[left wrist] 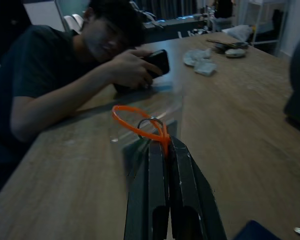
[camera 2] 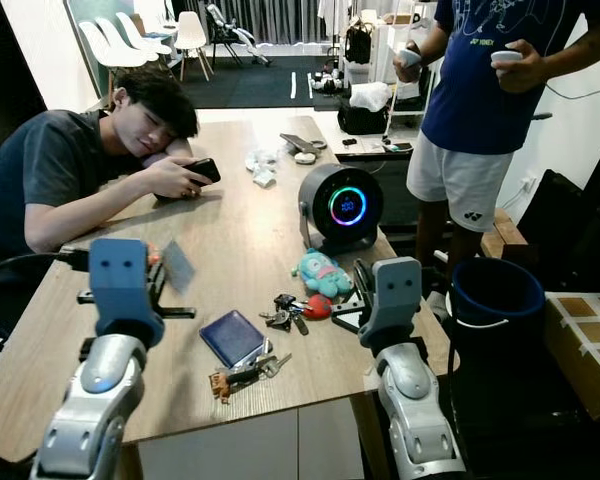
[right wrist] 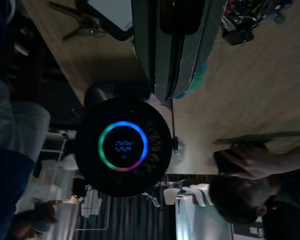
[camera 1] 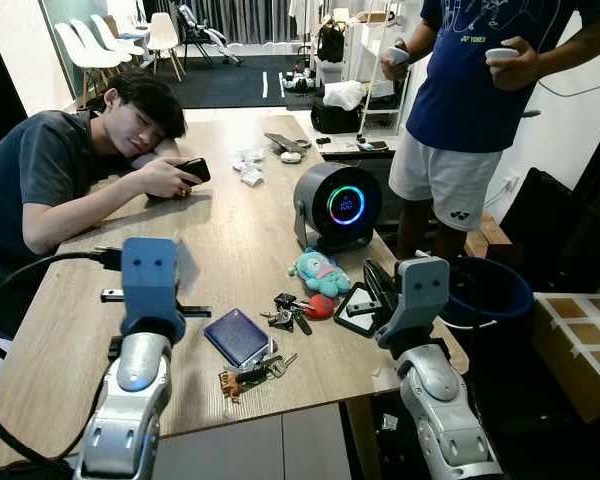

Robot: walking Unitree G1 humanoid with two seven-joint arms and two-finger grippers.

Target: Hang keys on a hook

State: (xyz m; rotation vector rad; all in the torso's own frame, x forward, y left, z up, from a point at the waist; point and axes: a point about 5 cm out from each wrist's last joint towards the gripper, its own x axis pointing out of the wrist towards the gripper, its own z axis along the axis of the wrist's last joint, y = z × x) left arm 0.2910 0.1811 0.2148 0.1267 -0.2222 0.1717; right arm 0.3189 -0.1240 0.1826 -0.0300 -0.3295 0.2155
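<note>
Far left in the room, white chairs [camera 1: 90, 45] beside a dark rug [camera 1: 230, 80]. Along the left side of the long wooden table [camera 1: 220, 240], a seated person [camera 1: 60, 170] leaning over, head down on one arm, phone [camera 1: 193, 170] in hand. Near left, above the tabletop, the left gripper [left wrist: 160, 142], fingers pinched tight on an orange loop [left wrist: 135, 120] with a small metal ring [left wrist: 151, 121] at the tips. Farther up the table, a few crumpled white scraps [camera 1: 248, 170]. Near the front edge, a blue wallet [camera 1: 237, 336] lying flat, with a bunch of keys [camera 1: 250, 375] just beside it on the near side. Right of the wallet, a second bunch of keys [camera 1: 288, 314] touching a red tag [camera 1: 320, 305], then a teal plush toy [camera 1: 318, 272] just beyond. Behind the toy, a round black fan [camera 1: 340, 206] with a glowing coloured ring. At the table's right edge, a black-framed stand [camera 1: 360, 308] and, over it, the right gripper [right wrist: 167, 95], fingers drawn together on nothing. Beyond the table on the right, a standing person [camera 1: 480, 80] in a blue shirt and white shorts, a controller in each hand. Near right on the floor, a blue bucket [camera 1: 490, 290] and a cardboard box [camera 1: 580, 320].
</note>
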